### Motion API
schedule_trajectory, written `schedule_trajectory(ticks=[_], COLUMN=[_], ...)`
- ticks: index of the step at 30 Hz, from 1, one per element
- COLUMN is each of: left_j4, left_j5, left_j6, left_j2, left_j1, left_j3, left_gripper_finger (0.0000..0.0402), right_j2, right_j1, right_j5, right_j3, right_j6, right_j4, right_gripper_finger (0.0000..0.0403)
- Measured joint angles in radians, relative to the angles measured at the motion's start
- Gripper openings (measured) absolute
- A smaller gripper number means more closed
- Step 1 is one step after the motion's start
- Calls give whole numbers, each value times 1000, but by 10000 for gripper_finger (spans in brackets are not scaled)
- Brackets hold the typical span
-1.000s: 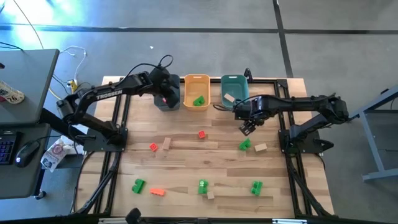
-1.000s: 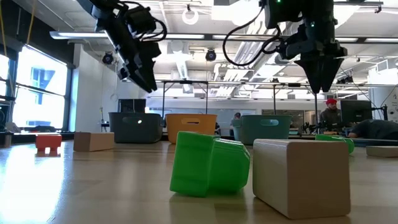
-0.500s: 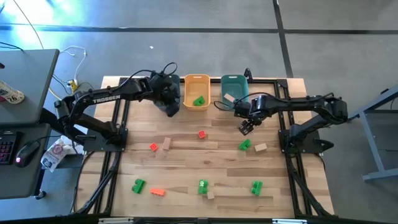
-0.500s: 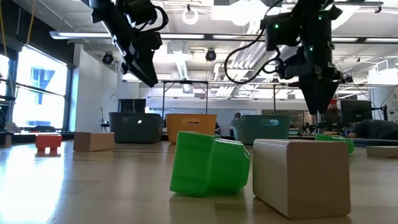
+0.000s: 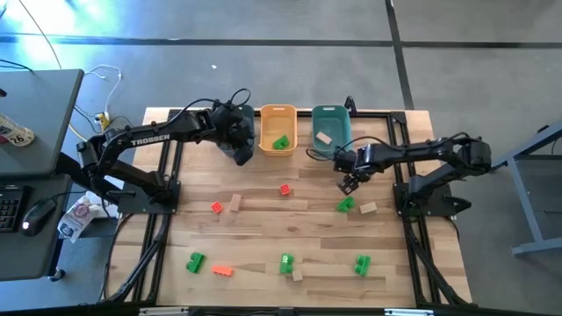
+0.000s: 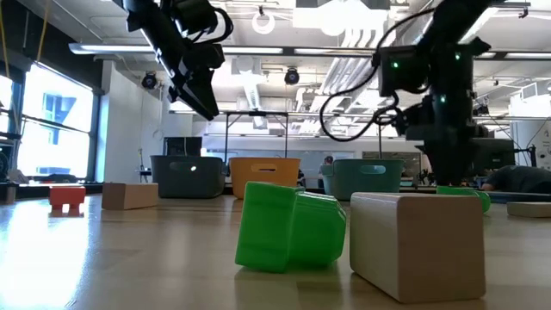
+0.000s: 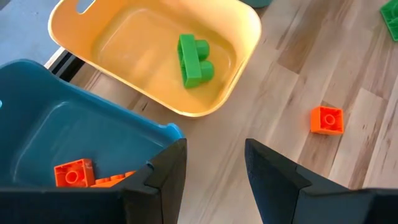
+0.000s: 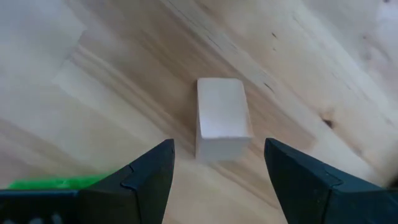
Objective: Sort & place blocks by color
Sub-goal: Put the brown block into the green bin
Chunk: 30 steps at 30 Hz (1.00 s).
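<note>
— What's the bench (image 5: 263, 237) like, and the room around it?

— Pale wooden planks in a dark frame. The low view looks into a big hall with white ducts overhead and bright windows. A grey desk (image 5: 35, 132) with a mouse stands off the bench's left edge.

— And the bins?

— Three along the far edge: the blue-grey bin (image 7: 68, 137) holds red-orange blocks (image 7: 73, 173), the orange-yellow bin (image 5: 279, 127) holds a green block (image 5: 280, 141), and the teal bin (image 5: 331, 125) holds a tan block (image 5: 323, 138).

— The loose blocks?

— Mid-bench there are two red-orange ones and a tan one (image 5: 235, 203). Toward the right edge a green block (image 5: 345, 204) sits just beside a tan block (image 5: 367, 208). Along the near edge lie three green, one red-orange and one small tan.

— The claws?

— The left gripper (image 5: 242, 151) hangs above the blue-grey bin's near rim, fingers parted, nothing between them. The right gripper (image 5: 349, 183) is over the green and tan pair, jaws spread wide and empty; its wrist view shows the tan block on the wood between the fingers (image 8: 149, 171).

— Any change from a second ago?

— The right claw has dropped lower and closer to that pair. The left arm has swung slightly toward the near edge. No block has shifted.
</note>
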Motion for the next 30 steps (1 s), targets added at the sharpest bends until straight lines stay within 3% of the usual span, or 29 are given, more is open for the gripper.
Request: schedule_trajectory(ticks=[8, 18, 30], left_j4=[3, 3, 1], left_j5=[0, 0, 0], left_j6=[0, -2, 1], left_j2=[0, 1, 1], left_j1=[0, 0, 0], left_j3=[0, 0, 0], left_gripper_finger=[147, 147, 147], right_j2=[0, -2, -4], right_j1=[0, 0, 49], right_j5=[39, 46, -43], right_j3=[-87, -93, -3], right_j6=[13, 29, 48], right_j4=[114, 129, 87], right_gripper_finger=[225, 101, 100])
